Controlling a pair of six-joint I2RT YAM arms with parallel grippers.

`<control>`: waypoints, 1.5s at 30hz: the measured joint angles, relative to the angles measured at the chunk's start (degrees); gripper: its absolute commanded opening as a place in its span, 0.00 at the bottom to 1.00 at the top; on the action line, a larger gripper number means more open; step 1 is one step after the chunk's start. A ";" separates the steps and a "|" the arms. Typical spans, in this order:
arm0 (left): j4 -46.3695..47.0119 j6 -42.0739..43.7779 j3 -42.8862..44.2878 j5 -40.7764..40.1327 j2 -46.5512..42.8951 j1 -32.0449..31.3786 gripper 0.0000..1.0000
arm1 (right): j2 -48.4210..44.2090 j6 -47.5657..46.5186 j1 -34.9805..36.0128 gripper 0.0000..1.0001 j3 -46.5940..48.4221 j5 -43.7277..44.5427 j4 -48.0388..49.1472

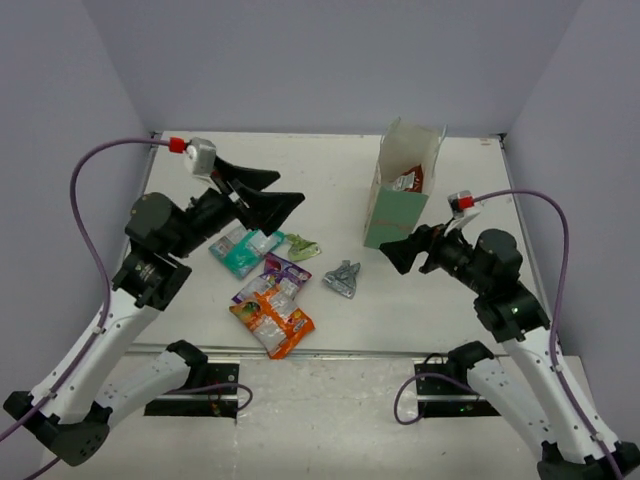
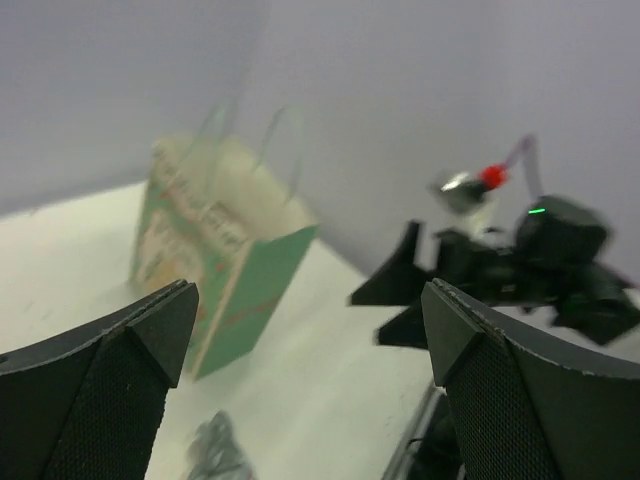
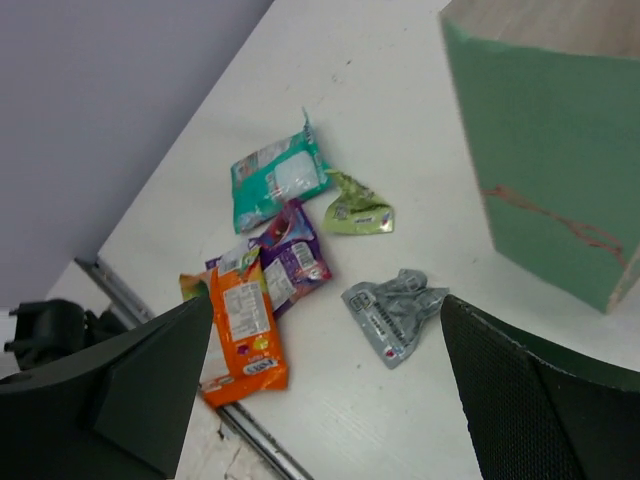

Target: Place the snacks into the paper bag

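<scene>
The mint-green paper bag [image 1: 398, 205] stands open at the back right, with a red packet [image 1: 409, 181] showing inside it. On the table lie a teal packet [image 1: 243, 250], a small green one [image 1: 303, 247], a silver one [image 1: 342, 278], a purple one [image 1: 277, 275] and an orange one [image 1: 276, 322]. My left gripper [image 1: 288, 190] is open and empty, raised above the teal packet and facing the bag [image 2: 215, 260]. My right gripper [image 1: 394, 253] is open and empty beside the bag's near corner, above the silver packet [image 3: 393, 312].
In the right wrist view the teal [image 3: 275, 180], green [image 3: 358, 210], purple [image 3: 292, 255] and orange [image 3: 245, 335] packets lie left of the bag's wall [image 3: 550, 170]. The orange packet lies at the table's front edge by a metal rail [image 3: 255, 440]. Grey walls enclose the table.
</scene>
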 measured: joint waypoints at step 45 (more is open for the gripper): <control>-31.78 10.91 -16.06 -44.76 -11.23 0.02 1.00 | 54.80 8.72 29.44 0.99 -5.46 -7.93 31.52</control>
